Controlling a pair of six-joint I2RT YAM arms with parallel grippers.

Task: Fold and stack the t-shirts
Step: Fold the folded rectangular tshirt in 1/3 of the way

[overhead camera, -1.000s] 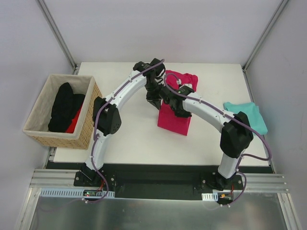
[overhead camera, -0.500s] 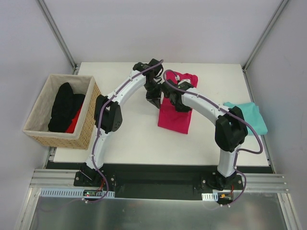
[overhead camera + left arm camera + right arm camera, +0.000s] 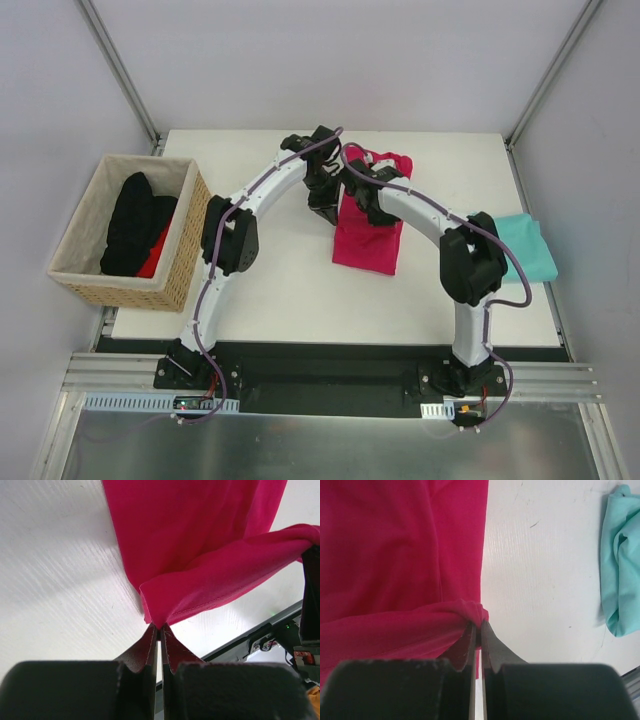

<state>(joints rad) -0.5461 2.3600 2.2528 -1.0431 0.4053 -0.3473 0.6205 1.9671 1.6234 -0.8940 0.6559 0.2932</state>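
Observation:
The crimson-pink t-shirt point(image 3: 366, 250) lies partly folded at the middle of the white table, its far end at the back edge. My left gripper point(image 3: 325, 212) is over its left edge, shut on a corner of the pink hem point(image 3: 159, 626). My right gripper point(image 3: 375, 215) is over the shirt's right edge, shut on a bunched pink fold point(image 3: 479, 622). Pink cloth point(image 3: 190, 530) hangs stretched between the two grips. The teal t-shirt point(image 3: 528, 245) lies crumpled at the table's right edge, and it also shows in the right wrist view as teal cloth point(image 3: 620, 555).
A woven wicker basket point(image 3: 185, 270) stands on the table's left end, holding black and red clothes point(image 3: 135, 225). Bare white tabletop point(image 3: 280, 290) lies in front of the pink shirt. Both arms arch over the table's centre.
The right gripper has shifted a little toward the back with the pink cloth. The shirt's near end now lies straighter. The right elbow has swung left.

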